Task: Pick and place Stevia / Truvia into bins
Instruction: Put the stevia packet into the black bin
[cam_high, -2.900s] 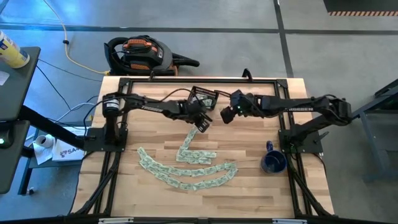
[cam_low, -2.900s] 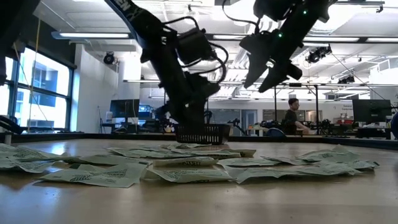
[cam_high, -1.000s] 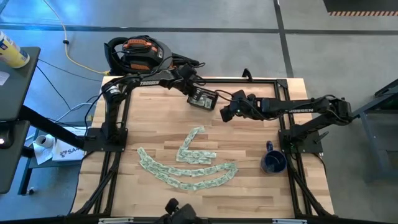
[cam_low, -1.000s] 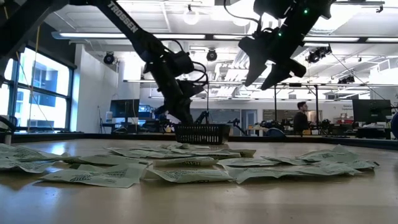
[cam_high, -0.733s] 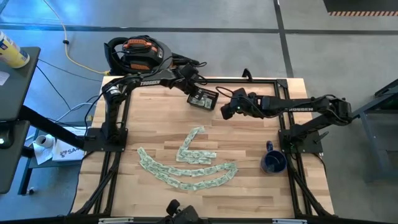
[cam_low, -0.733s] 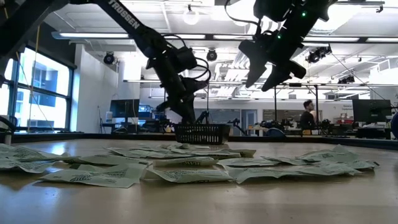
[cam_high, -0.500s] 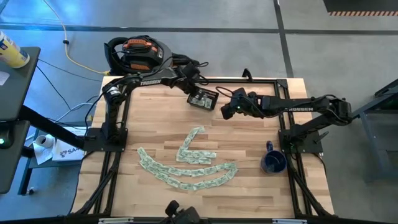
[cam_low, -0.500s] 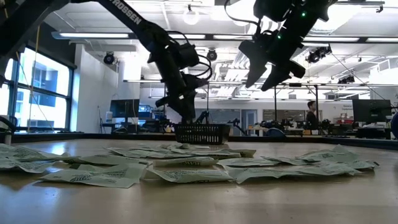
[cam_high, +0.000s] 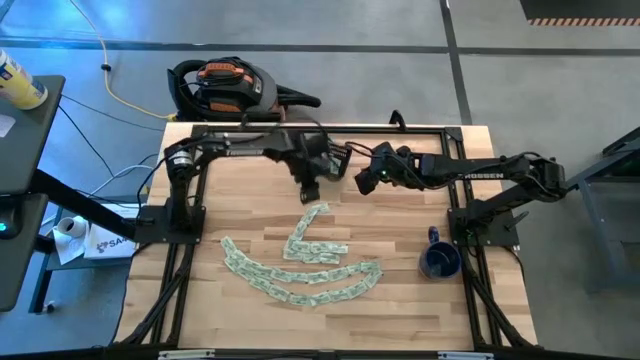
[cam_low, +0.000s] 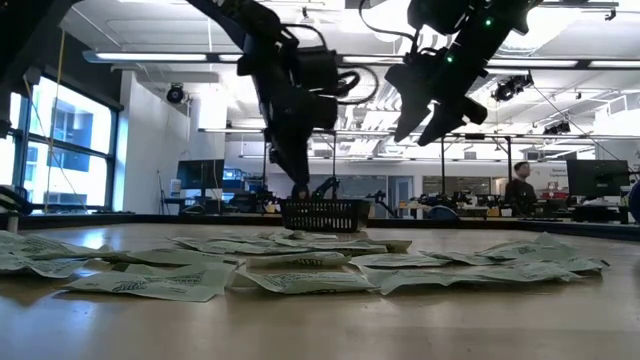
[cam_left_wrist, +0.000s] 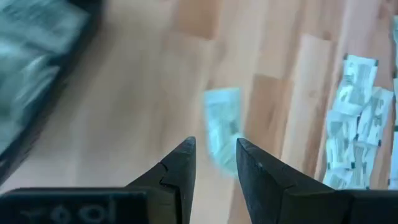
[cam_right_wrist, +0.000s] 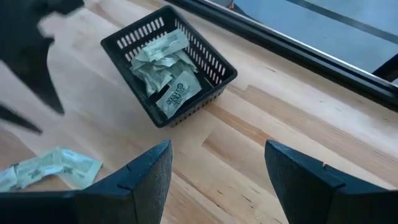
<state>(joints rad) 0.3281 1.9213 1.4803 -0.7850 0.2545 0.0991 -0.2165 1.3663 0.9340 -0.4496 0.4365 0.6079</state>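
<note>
Basket: the small black slatted plastic basket (cam_right_wrist: 169, 65) is holding several crumpled pale green-and-white paper sachets (cam_right_wrist: 163, 70).
Left gripper (cam_left_wrist: 214, 163): I am hovering with fingers slightly parted, empty.
Right gripper (cam_right_wrist: 217, 177): I am spreading wide, empty.

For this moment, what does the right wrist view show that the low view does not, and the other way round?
Only the right wrist view looks down into the basket, where several sachets lie piled, and shows the right end effector empty, with its fingers wide apart. Only the low view shows both arms raised above the table, the left end effector pointing down beside the basket, the many sachets spread across the near table, and a person in the room behind. Both show the basket and loose sachets on the wooden table.
</note>
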